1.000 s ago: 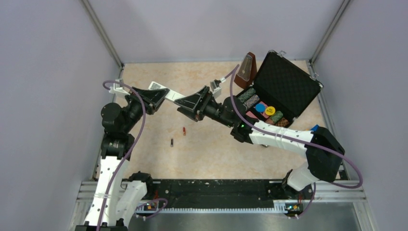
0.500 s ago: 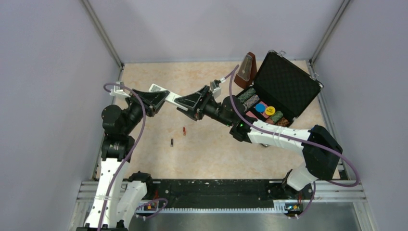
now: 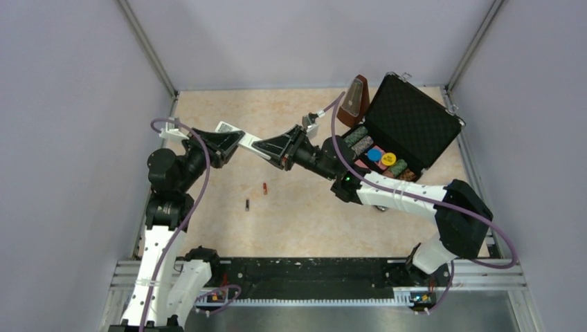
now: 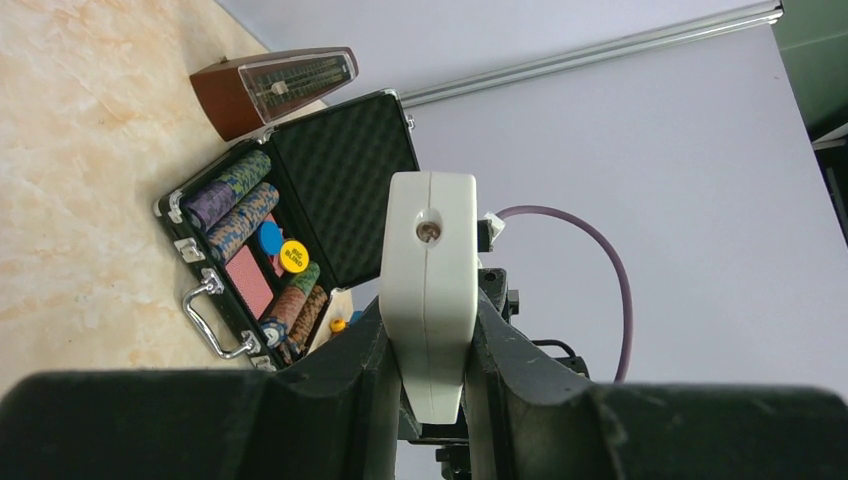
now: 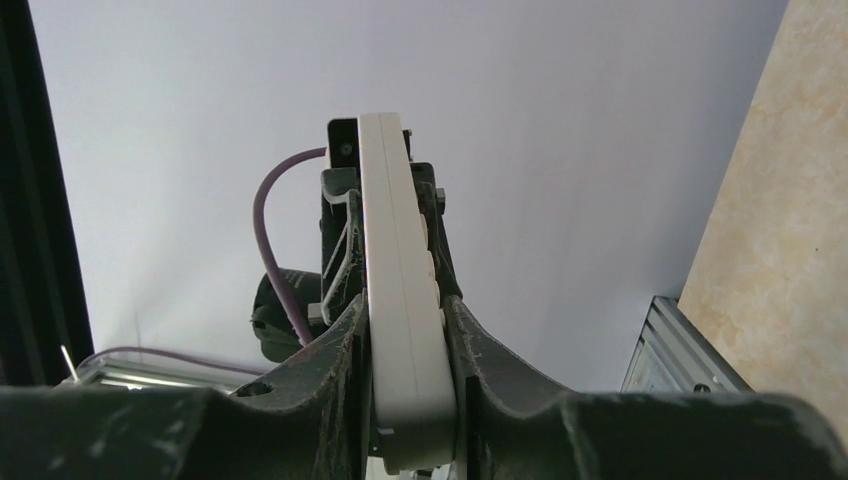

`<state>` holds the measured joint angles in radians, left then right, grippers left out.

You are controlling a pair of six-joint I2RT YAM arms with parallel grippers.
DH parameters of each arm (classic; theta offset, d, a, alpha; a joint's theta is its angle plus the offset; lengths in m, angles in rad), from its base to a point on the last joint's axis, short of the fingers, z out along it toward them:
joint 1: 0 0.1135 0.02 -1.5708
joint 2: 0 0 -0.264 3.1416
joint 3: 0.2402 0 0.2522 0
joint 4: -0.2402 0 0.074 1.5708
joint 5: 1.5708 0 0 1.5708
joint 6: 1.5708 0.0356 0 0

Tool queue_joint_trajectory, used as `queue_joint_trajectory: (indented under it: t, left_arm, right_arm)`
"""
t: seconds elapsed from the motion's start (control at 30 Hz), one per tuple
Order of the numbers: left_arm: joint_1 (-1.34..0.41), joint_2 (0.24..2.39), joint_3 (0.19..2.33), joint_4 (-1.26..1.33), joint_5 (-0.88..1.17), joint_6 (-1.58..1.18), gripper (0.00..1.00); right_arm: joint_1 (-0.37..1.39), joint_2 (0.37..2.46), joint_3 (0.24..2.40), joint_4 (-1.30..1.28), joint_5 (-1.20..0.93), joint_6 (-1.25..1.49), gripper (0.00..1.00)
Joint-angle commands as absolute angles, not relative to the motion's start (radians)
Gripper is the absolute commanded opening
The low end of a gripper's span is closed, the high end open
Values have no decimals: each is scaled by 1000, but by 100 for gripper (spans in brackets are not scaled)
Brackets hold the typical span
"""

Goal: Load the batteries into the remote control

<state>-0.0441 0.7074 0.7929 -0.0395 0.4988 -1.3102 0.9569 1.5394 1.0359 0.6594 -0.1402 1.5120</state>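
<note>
White remote control (image 3: pixel 246 141) is held above the counter (image 3: pixel 304 214), upper centre of the frame, with left pincer (image 3: pixel 234 140) and right pincer (image 3: pixel 264 146) clamped on opposite ends.

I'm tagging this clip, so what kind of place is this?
Most likely a robot test cell in a lab: plain lilac wall panels on aluminium framing box in a marble-look table, and two robot arms are mounted on a black rail at its near edge.

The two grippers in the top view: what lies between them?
The remote control spans the gap; the left gripper and the right gripper are both shut on it. The top external view shows this.
</note>
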Motion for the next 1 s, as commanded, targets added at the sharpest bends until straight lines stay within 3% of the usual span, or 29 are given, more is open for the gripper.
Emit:
queue_joint_trajectory:
  t: [0.0,0.13,0.6,0.97]
  left_arm:
    - [-43,723,900,13,457,-1256,0]
    - [-41,747,953,-55,439,-1207,0]
    - [-37,741,943,-60,412,-1179,0]
    - [-38,714,859,-18,472,-1210,0]
  right_arm:
    - [947,1524,1020,645,-184,1499,12]
    - [940,1490,976,647,-209,1481,5]
    - [925,1416,865,691,-205,1502,8]
    - [924,1439,942,512,-170,1517,28]
